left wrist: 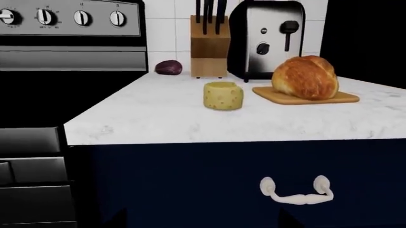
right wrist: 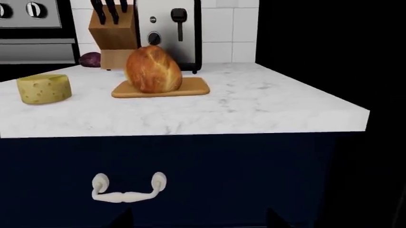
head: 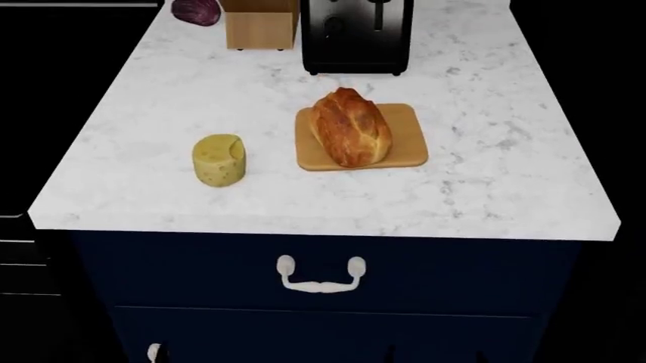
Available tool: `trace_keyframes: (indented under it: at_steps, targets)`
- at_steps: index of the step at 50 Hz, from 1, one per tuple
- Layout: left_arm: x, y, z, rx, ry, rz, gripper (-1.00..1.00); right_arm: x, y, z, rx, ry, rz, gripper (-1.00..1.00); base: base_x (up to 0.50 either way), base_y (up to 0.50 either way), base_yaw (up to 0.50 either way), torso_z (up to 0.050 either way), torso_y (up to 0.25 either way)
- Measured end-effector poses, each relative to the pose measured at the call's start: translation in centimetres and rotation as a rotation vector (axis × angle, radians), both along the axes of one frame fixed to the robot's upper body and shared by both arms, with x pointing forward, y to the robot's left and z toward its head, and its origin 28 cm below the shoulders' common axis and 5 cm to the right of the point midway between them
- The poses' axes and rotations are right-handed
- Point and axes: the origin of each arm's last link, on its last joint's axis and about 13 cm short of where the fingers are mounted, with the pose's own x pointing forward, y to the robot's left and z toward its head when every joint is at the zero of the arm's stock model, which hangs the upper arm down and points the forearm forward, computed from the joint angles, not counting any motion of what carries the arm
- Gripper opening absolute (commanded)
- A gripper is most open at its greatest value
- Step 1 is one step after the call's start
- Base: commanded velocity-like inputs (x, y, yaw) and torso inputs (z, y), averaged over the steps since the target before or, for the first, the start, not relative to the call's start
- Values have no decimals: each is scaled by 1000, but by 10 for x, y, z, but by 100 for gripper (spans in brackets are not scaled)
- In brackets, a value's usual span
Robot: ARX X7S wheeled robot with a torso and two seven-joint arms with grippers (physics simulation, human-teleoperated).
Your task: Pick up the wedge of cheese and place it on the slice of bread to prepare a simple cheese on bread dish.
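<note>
Big white marble desk (head: pixel 485 189) on a navy cabinet w/ a white drawer handle (head: pixel 321 277) on the front; black range w/ knobs (left wrist: pixel 70 19) off to one side in the left wrist view; black n chrome toaster (head: pixel 355 34) at the back by the wall, knife block (head: pixel 260 26) just beside it, dark purple thing (head: pixel 196 10) near the block, can't tell what it is; flat wooden cutting board (head: pixel 409 144) sits mid desk in front of the toaster w/ the slice of bread (head: pixel 350 125) lying on it, looks like a whole crusty loaf tbh; wedge of cheese (head: pixel 219 159) stands on the bare desk near the board's left side, not touching it, notch on top; neither tool shows up in any view, so can't say if they're apart or together.
</note>
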Motion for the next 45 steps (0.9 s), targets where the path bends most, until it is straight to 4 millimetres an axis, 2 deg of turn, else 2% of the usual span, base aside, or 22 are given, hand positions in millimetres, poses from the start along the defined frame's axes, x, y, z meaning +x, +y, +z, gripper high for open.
trace_keyframes:
  at_steps: [27, 45]
  targets:
    - [12, 10, 66, 41, -128, 75, 100, 3, -21, 56, -90, -93, -62, 100, 0, 0, 0, 0, 0]
    - [27, 14, 98, 63, -197, 92, 100, 12, -33, 85, -136, -143, -104, 100, 0, 0, 0, 0, 0]
